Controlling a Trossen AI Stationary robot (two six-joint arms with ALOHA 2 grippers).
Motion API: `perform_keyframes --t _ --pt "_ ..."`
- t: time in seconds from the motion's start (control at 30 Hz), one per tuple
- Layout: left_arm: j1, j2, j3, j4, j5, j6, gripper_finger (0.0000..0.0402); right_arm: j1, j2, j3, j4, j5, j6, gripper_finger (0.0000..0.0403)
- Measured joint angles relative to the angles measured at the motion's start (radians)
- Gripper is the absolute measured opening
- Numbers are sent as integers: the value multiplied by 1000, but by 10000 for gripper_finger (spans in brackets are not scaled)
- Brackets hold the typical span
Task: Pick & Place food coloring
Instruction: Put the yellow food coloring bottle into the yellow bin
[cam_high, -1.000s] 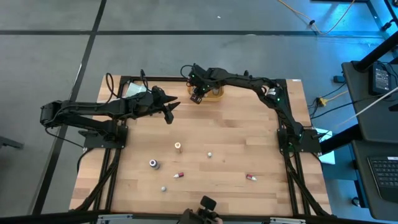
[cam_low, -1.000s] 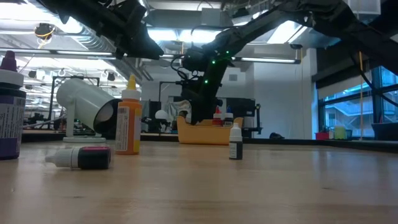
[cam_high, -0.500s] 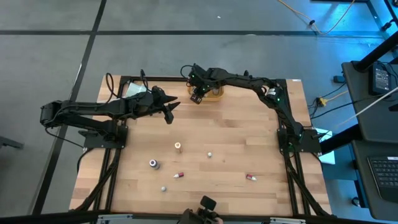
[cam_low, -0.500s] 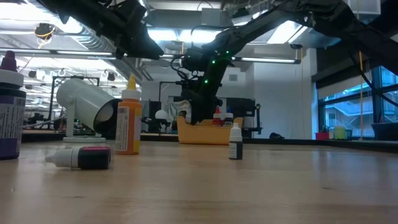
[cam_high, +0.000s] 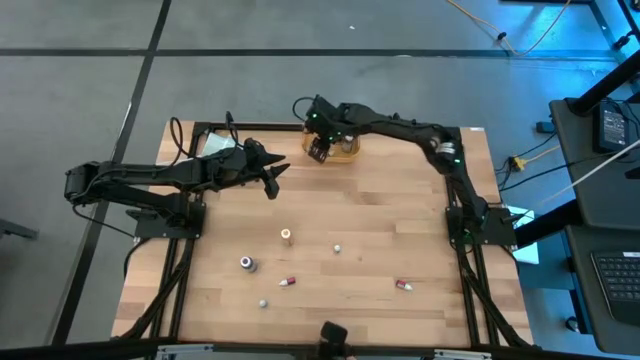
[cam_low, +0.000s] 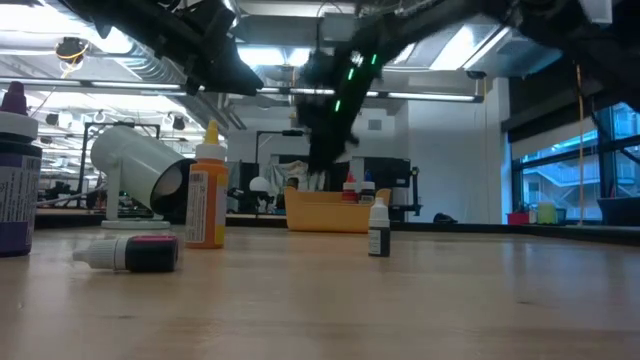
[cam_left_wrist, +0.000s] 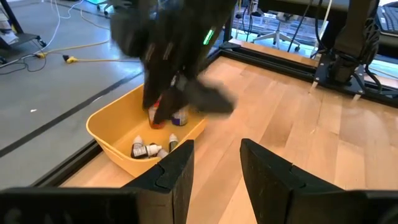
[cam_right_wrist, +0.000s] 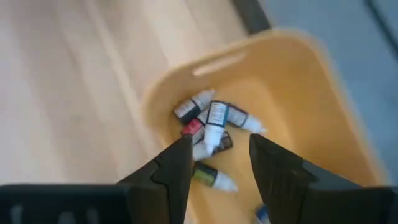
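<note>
We find the right gripper (cam_high: 318, 150) hanging above the orange bin (cam_high: 348, 150) at the table's far edge, its two fingers (cam_right_wrist: 177, 163) parted with nothing between them. Directly under it, in the right wrist view, several food coloring bottles (cam_right_wrist: 211, 134) lie heaped in the bin (cam_right_wrist: 298, 93), white-capped and mostly on their sides; one among them seems to be mid-fall, though the blur leaves us unsure.

The left gripper (cam_high: 272, 178) is held above the table's left half, near the bin, its fingers (cam_left_wrist: 176, 168) also apart and empty.

Out on the wooden table (cam_high: 380, 230) we count six more bottles, well apart from one another: an upright orange one (cam_high: 286, 236), a small white-capped one (cam_high: 338, 247), a dark purple one (cam_high: 247, 264), a red one lying down (cam_high: 287, 283), another red one toward the right (cam_high: 404, 286), and a tiny pale one (cam_high: 263, 301) nearest the front edge.
</note>
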Motion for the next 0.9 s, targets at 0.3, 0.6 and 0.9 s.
perform_keyframes --t 0.3,0.6,0.9 --pt "-1 0 0 6 39 -1 127 153 -301 -121 -95 -13 -52 160" --pt "-1 0 0 32 216 -20 127 270 -711 -781 396 -13 -17 163" --pt "-4 0 0 169 355 20 128 292 -889 -1074 648 -4 165 163"
